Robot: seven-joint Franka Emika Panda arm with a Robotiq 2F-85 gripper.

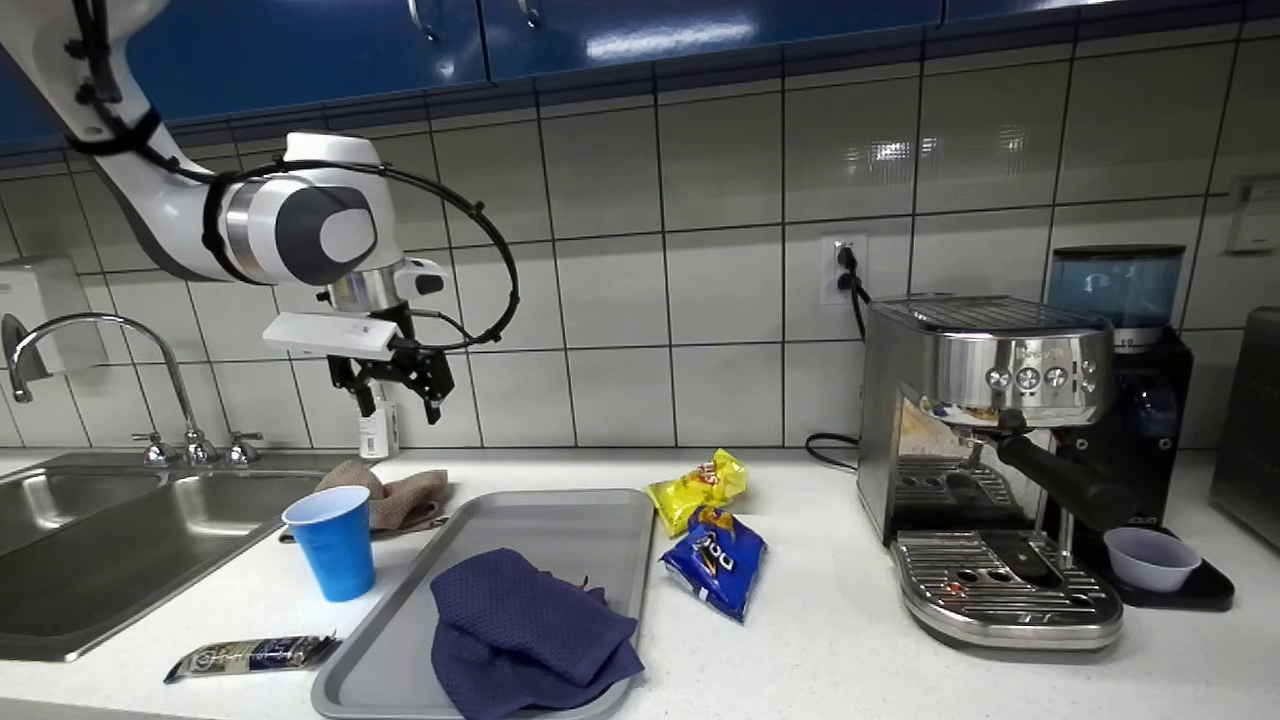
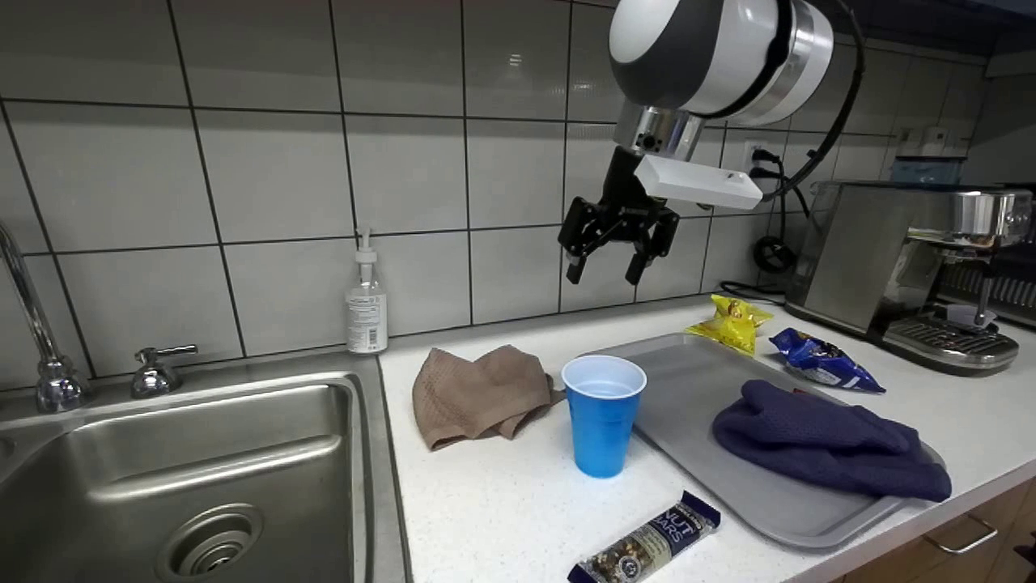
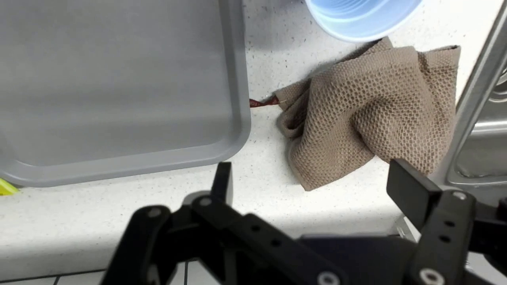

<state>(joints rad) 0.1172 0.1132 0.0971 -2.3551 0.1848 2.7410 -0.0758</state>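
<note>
Brown cloth (image 3: 368,99) bunched on the tabletop (image 2: 494,518), jaws spread wide above
Its longer extent is laid roughly from sink (image 2: 376,486) toward gray tray (image 3: 119,99), at which its red tag (image 3: 263,102) is pointed; nothing is held or touched by the jaws.

Your arm (image 1: 180,210): glossy white, dark-grey joint cover (image 1: 300,230), silver collar (image 1: 364,290), black straps (image 1: 211,212). Black cable (image 1: 514,288) loops out at the collar's 3 o'clock, exterior view. White bar (image 1: 330,335), black claw (image 1: 399,406); silver screws (image 3: 431,276) at 4 and 5 o'clock, wrist view.
</note>
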